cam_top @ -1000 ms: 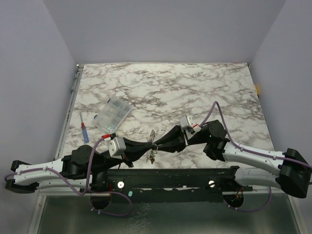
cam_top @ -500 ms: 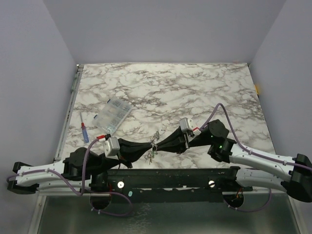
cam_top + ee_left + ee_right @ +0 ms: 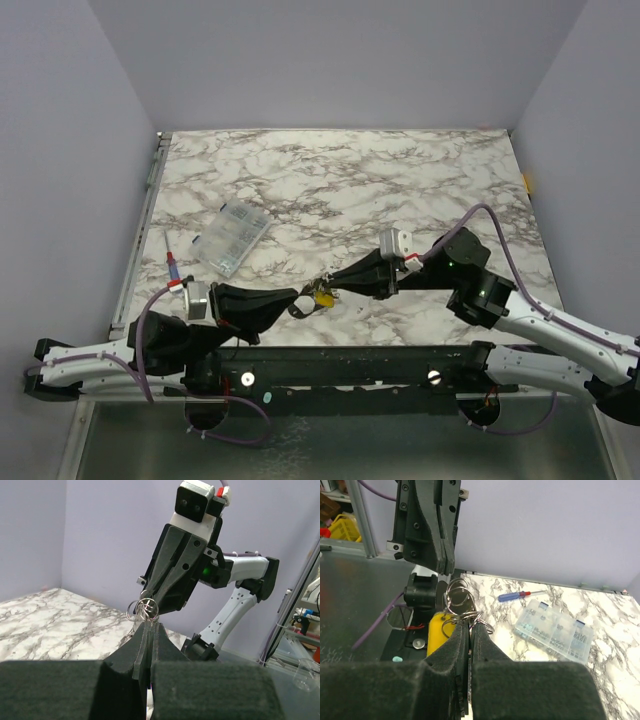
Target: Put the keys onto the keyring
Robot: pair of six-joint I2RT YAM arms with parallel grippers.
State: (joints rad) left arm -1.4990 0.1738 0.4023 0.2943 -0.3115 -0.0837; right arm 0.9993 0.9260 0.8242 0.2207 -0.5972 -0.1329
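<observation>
Two grippers meeting on the keyring, to the near right of the compartment box
The left gripper point(image 3: 297, 300) and right gripper point(image 3: 333, 283) point tip to tip above the near part of the marble table point(image 3: 350, 180), to the near right of the clear compartment box point(image 3: 233, 238). Each has its fingers pressed almost together, with only a thin slit between the pads. Each pinches the keyring point(image 3: 462, 604), a cluster of silvery wire loops, at its fingertips. A yellow-headed key point(image 3: 440, 630) shows directly beneath the loops; whether it is threaded on cannot be told, and a dark piece with a big round hole, likely another key's head, shows beside it. A blue-handled screwdriver point(image 3: 172, 263) lies on the table just left of the box, on the side away from the grippers
</observation>
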